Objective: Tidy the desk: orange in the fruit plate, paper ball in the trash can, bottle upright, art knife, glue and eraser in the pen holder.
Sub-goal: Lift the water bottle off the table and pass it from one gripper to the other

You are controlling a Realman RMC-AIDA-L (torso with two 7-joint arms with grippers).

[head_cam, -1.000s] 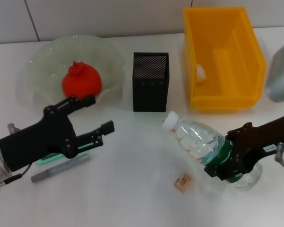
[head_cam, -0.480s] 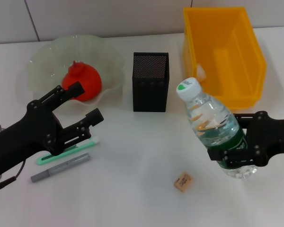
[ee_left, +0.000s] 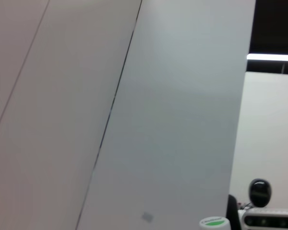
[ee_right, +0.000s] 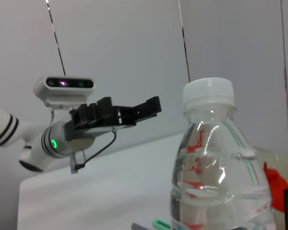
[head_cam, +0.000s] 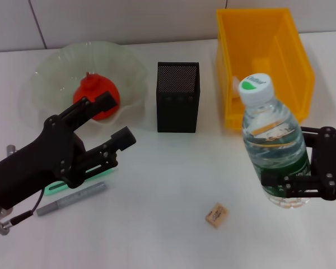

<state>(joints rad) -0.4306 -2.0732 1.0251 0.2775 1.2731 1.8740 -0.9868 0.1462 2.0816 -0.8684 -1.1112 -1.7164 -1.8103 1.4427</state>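
The clear bottle (head_cam: 273, 147) with its white cap stands upright at the right, and my right gripper (head_cam: 288, 163) is shut on its green label. It fills the right wrist view, bottle (ee_right: 216, 163). The orange (head_cam: 94, 94) lies in the pale-green fruit plate (head_cam: 47, 75). My left gripper (head_cam: 115, 119) hangs open and empty just in front of the plate, above the grey glue and the mint-green art knife. The tan eraser (head_cam: 216, 215) lies at front centre. The black pen holder (head_cam: 178, 104) and yellow trash can (head_cam: 294, 61) stand behind. The paper ball is in the trash can.
The trash can's front wall sits directly behind the bottle. In the right wrist view the left gripper (ee_right: 134, 108) shows beyond the bottle, under its wrist camera (ee_right: 65, 91). The left wrist view shows mainly wall and the bottle cap (ee_left: 213, 222).
My right gripper has swung the bottle from tilted to upright and lifted it higher. My left gripper has shifted slightly right and forward over the art knife.
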